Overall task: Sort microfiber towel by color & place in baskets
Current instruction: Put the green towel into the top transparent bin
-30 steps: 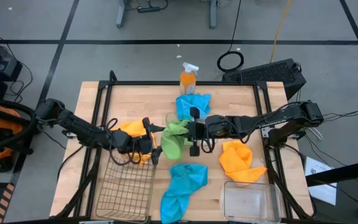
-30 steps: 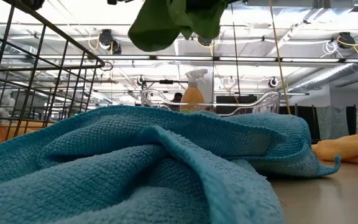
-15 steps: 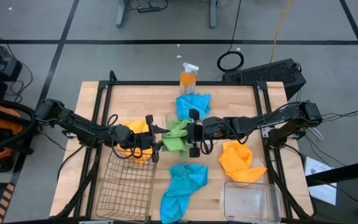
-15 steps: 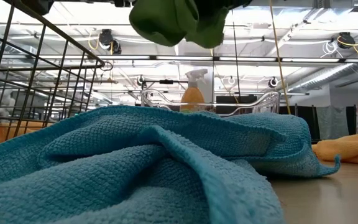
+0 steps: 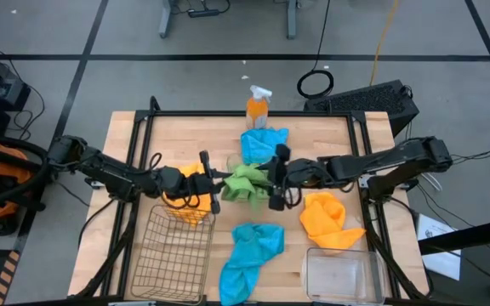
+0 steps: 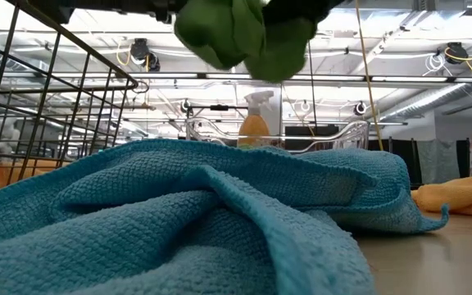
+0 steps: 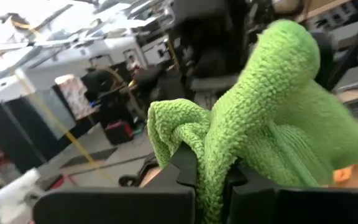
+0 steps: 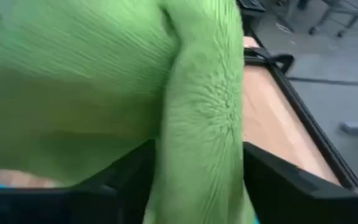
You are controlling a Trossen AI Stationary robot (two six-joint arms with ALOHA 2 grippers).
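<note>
High view shows a hand-over in mid-air above the middle of the surface [image 5: 330,136]: the green towel [image 5: 243,180] hangs bunched between the left tool [image 5: 212,182] and the right tool [image 5: 276,177], clear of the wood below. In the left wrist view the left tool's fingers [image 7: 188,169] are pinched tight on a fold of the green cloth, so that grip looks secure. The right tool's fingers stand apart with the cloth still draped between them in the right wrist view (released or nearly so, by my reading).

To do this step well, the right tool should back straight away from the cloth with its fingers wide, so no loop of microfiber snags on a pad and tugs the fold out of the left grip. The left arm should wait until the cloth hangs free, then carry it high enough to clear the wire basket [image 5: 173,255] rim just beside it.

Which basket takes green I cannot tell; the wire one and the clear basket [image 5: 340,274] both look empty. Other towels lie around: a blue one [image 5: 250,255] near the front edge, another blue [image 5: 262,143] by the spray bottle [image 5: 257,106], an orange one [image 5: 328,219] on the right, and one [image 5: 184,175] under the left arm.
</note>
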